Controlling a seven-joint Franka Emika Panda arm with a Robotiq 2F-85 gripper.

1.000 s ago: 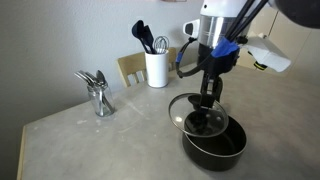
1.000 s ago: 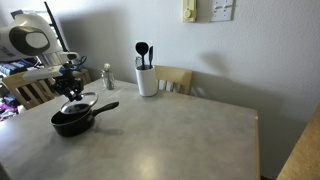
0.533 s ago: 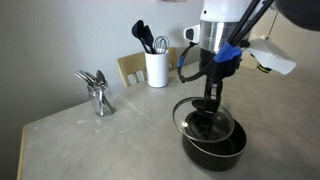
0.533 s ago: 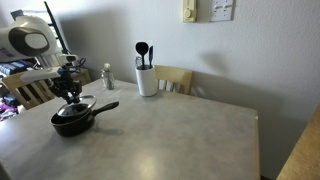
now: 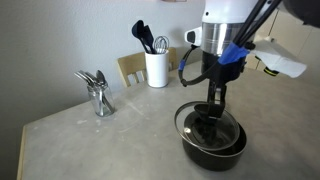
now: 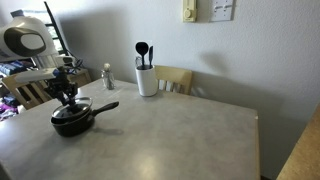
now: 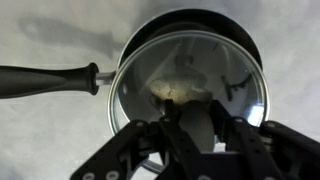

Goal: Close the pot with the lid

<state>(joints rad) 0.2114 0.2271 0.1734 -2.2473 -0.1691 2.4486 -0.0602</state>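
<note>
The gripper (image 5: 216, 108) pinches the lid (image 5: 207, 124) by its middle, with its fingers pressed tight on it. The lid hangs very low over the pot (image 5: 214, 148). I cannot tell if it touches the rim. The pot sits on the table (image 5: 90, 140), close to the edge where the robot stands. Its long handle (image 6: 101, 107) points toward the middle of the table.

What could go wrong? In the wrist view the lid (image 7: 190, 88) is not right over the middle of the pot (image 7: 190, 16), and more of the rim shows on one side. If the gripper lets go like this, the lid may land crooked, slide off, or bang on the table. If the arm pushes down too hard, the pot may tip or scoot, and the glass could crack.

There is one pot, one lid and one gripper. By the far edge stands one white cup (image 5: 156, 69) with dark kitchen tools in it. One jar of shiny metal cutlery (image 5: 96, 93) stands by that edge too, nearer the corner.
</note>
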